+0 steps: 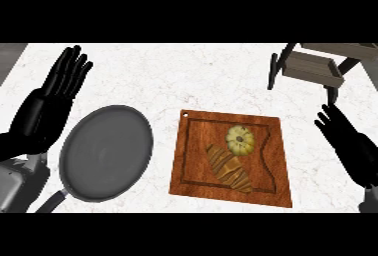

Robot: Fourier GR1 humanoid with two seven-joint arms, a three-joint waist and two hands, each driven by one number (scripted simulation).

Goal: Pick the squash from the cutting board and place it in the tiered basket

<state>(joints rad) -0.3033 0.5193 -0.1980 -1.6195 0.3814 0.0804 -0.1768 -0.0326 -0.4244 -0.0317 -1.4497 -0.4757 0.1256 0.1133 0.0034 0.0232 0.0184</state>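
A pale yellow-green round squash lies on the brown wooden cutting board, in its upper middle. Just below the squash lies a brown croissant. The tiered basket, grey wood on dark legs, stands at the back right of the marble counter. My right hand is open at the right edge, fingers straight, beside the board and apart from the squash. My left hand is open at the left, fingers up, away from the board.
A grey frying pan sits left of the cutting board, its handle pointing toward the lower left. The white marble counter stretches between the board and the basket.
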